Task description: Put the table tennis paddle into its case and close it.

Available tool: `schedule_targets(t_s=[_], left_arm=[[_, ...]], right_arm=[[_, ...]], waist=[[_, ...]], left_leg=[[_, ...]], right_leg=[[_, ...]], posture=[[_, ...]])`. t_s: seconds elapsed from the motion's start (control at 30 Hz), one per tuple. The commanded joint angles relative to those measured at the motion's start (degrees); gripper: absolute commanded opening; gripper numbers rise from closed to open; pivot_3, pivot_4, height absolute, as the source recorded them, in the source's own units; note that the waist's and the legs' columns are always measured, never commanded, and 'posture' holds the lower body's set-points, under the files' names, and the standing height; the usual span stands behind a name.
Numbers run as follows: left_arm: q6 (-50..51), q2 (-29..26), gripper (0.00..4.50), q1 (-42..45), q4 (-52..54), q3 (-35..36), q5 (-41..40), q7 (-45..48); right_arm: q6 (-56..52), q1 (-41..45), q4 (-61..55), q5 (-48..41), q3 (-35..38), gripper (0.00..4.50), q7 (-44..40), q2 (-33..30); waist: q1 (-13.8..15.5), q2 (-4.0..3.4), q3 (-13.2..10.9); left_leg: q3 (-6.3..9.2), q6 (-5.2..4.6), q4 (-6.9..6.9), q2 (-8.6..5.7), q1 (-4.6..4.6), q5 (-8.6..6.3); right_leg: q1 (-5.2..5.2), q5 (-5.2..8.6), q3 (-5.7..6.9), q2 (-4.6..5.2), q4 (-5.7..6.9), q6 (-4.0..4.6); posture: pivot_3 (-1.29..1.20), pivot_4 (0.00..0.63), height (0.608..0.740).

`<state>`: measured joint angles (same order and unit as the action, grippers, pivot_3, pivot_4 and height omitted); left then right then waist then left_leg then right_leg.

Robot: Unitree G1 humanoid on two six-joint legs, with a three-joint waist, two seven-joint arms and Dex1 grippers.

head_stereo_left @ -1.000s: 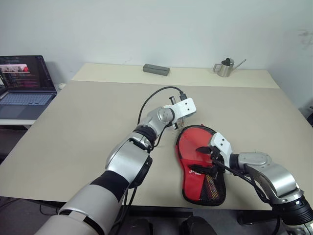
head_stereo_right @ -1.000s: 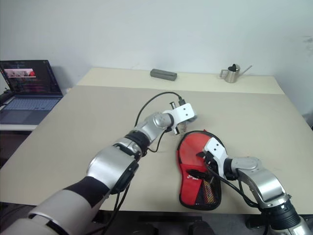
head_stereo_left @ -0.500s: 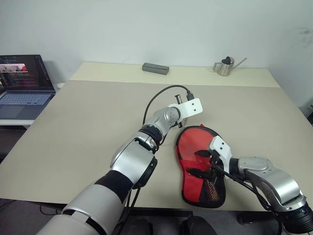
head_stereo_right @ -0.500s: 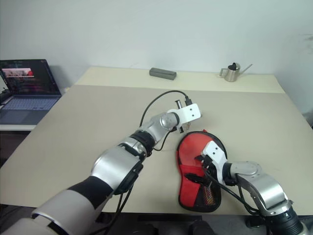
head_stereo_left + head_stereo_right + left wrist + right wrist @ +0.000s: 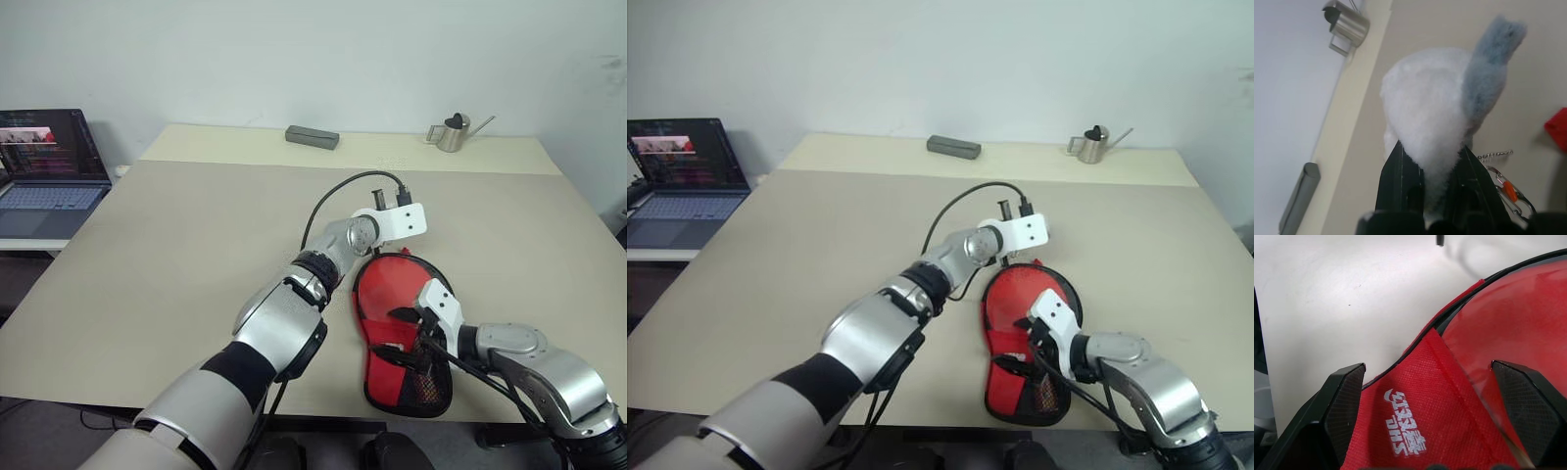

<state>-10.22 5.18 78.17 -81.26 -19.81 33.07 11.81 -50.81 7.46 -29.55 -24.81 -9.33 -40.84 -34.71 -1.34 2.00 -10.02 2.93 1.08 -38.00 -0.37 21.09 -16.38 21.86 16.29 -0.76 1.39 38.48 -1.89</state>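
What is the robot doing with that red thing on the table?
That red thing is a table tennis paddle case lying flat on the table. The robot's right gripper hangs open over it. Its left gripper is shut on a fluffy white and grey pom-pom with a small chain and clip, near the round end of the case.

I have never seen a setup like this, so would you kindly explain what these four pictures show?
It is a two-armed humanoid robot. Two pictures come from its head, looking down over a beige table; the others come from a camera on each wrist. The left gripper is shut on a white and grey fluffy charm with a small chain. The right gripper, jaws open, is over the red case lying on the table. Farther back are a grey bar and a small metal watering can; a laptop sits left.
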Motion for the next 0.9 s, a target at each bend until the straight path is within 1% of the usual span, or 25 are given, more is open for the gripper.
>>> schedule_targets(t_s=[0.03,0.3,0.5,0.63,0.7,0.8,0.9], left_arm=[[-1.14,0.85,0.15,3.81,1.82,0.25,0.07,-2.82],[-2.04,2.73,0.15,5.17,1.77,-0.63,1.46,-4.99],[-2.74,4.51,0.15,4.71,1.75,-0.48,1.54,-3.26],[-3.57,6.19,0.15,2.33,1.62,-0.05,0.16,5.46],[-4.30,6.85,0.15,1.07,1.65,-0.44,0.12,8.39],[-5.58,7.60,0.15,-0.41,1.80,-1.52,0.56,10.27],[-5.31,8.27,0.15,-0.84,1.99,-0.62,-0.85,12.53]], right_arm=[[-4.14,-3.16,0.78,-1.43,-2.26,4.50,0.24,-0.39],[-4.51,-3.85,0.13,-2.20,-2.41,4.50,1.89,-0.13],[-4.12,-3.65,0.59,-2.31,-2.50,4.50,2.38,-0.11],[-3.76,-4.02,0.47,-2.19,-2.44,4.50,2.53,-0.21],[-3.58,-4.01,0.62,-2.10,-2.44,4.50,2.49,-0.25],[-3.55,-3.79,0.72,-2.04,-2.45,4.50,2.60,-0.13],[-3.54,-3.37,0.92,-1.99,-2.45,4.50,2.58,-0.08]], waist=[[-0.01,0.00,0.00],[0.21,-0.01,0.00],[0.22,-0.01,0.01],[0.23,-0.02,0.02],[0.20,-0.04,0.02],[0.20,-0.06,0.04],[0.20,-0.06,0.03]], left_leg=[[0.01,0.00,0.00,0.00,0.02,0.00],[0.05,-0.01,0.05,0.00,0.16,0.00],[0.04,-0.01,0.05,0.01,0.17,-0.01],[0.04,-0.01,0.05,0.00,0.17,-0.01],[0.02,-0.01,0.05,0.00,0.17,-0.01],[0.03,-0.02,0.05,0.01,0.16,-0.01],[0.04,-0.02,0.05,0.01,0.16,-0.01]], right_leg=[[0.00,0.00,0.00,0.00,-0.02,0.00],[0.01,-0.02,0.05,0.00,-0.34,-0.02],[0.01,-0.03,0.05,0.00,-0.37,-0.02],[0.00,-0.03,0.06,-0.01,-0.37,-0.02],[0.00,-0.03,0.06,-0.01,-0.38,-0.02],[0.00,-0.05,0.05,-0.02,-0.38,0.01],[0.00,-0.05,0.04,-0.02,-0.37,0.02]], posture=[[0.00,0.150,0.740],[0.00,0.150,0.740],[0.00,0.150,0.740],[0.00,0.150,0.740],[0.00,0.150,0.740],[0.00,0.150,0.740],[0.00,0.150,0.740]])
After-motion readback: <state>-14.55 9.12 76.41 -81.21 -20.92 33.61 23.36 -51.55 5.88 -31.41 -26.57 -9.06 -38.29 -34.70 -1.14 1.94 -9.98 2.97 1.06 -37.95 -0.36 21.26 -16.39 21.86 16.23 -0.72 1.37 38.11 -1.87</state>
